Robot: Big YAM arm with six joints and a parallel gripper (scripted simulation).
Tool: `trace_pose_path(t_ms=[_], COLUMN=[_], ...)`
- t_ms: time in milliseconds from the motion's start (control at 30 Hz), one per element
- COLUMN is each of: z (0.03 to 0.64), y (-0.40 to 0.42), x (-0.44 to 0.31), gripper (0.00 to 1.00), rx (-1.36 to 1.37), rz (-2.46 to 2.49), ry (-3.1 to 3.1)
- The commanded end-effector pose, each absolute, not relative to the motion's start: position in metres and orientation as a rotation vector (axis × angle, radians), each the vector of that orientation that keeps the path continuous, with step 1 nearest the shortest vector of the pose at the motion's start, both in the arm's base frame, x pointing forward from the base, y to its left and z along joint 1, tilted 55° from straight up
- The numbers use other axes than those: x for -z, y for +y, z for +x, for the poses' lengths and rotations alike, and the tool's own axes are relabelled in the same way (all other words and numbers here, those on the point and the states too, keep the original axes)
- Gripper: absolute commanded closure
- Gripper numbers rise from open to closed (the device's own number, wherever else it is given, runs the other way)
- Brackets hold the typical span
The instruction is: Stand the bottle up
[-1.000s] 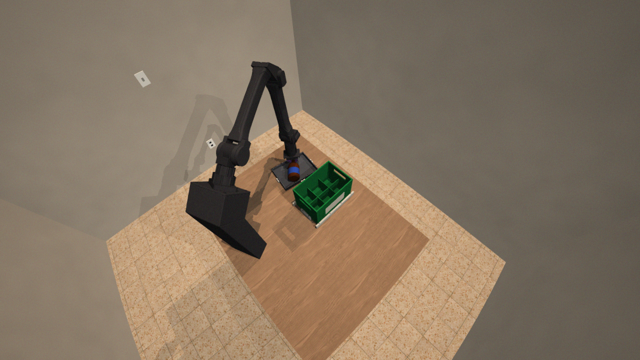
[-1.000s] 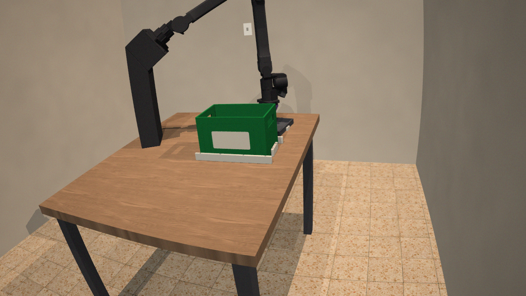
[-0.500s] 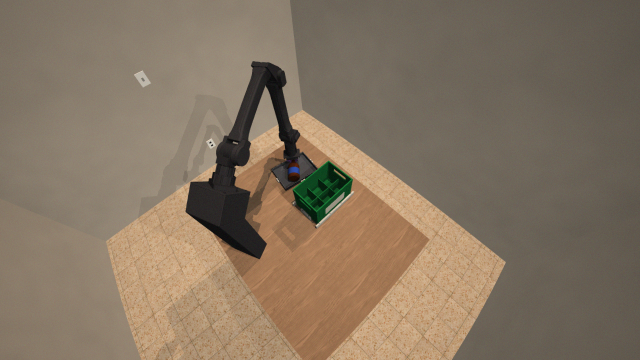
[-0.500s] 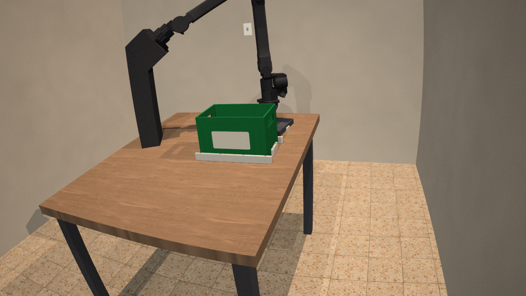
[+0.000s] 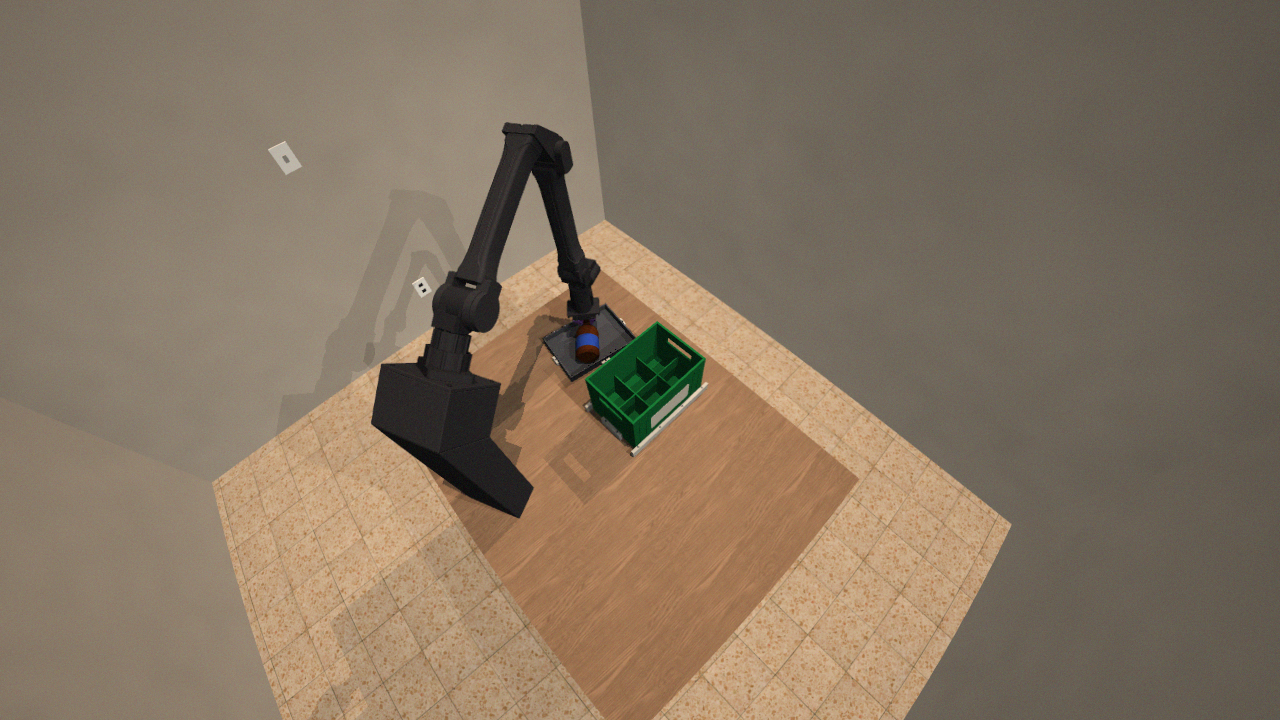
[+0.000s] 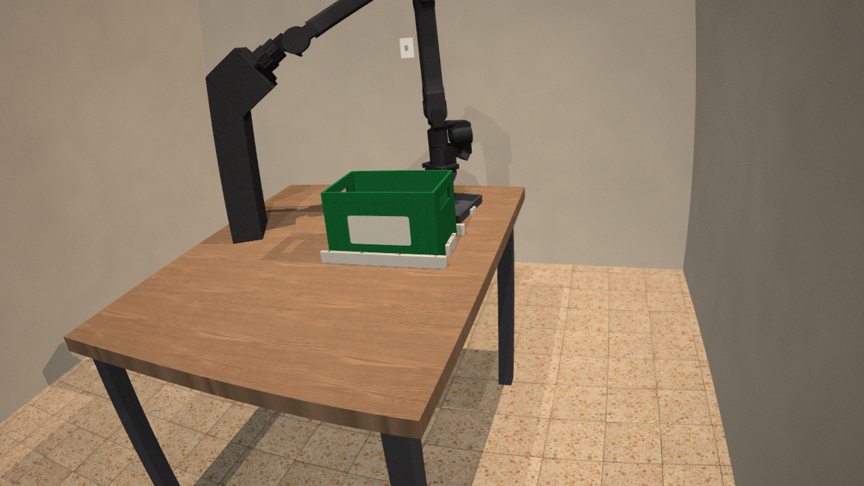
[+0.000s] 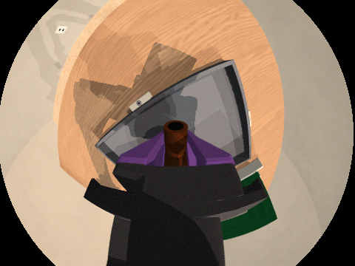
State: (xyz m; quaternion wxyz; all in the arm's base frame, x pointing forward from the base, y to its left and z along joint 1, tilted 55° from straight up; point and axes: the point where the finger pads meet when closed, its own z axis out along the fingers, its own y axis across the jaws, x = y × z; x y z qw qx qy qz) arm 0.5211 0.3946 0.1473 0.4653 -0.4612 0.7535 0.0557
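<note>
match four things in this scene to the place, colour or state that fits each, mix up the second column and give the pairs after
1. bottle
2. crate
3. tray
4. claw

A. dark grey
B. closed on the neck
C. brown, with a blue label
D. green, split into compartments

Pairs: 1-C, 2-D, 3-A, 4-B

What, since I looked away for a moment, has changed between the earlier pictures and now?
Nothing visibly changed in the top and exterior views. The tool is still at the bottle; the crate and tray stayed put. The wrist view has no earlier picture.
</note>
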Motion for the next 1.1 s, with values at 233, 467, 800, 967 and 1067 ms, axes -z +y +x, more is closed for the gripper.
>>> trace_pose_path(t_ms=[233, 467, 800, 967, 1067], z=[0.517, 0.515, 0.511, 0.508, 0.506], y=[0.390, 0.388, 0.384, 0.381, 0.379], x=[-0.123, -0.131, -0.154, -0.157, -0.159], gripper=[1.00, 1.00, 1.00, 1.00, 1.00], rx=[-0.133, -0.134, -0.135, -0.133, -0.133], rz=[-1.157, -1.152, -1.135, -1.134, -1.134], ry=[1.895, 1.887, 1.860, 1.860, 1.860])
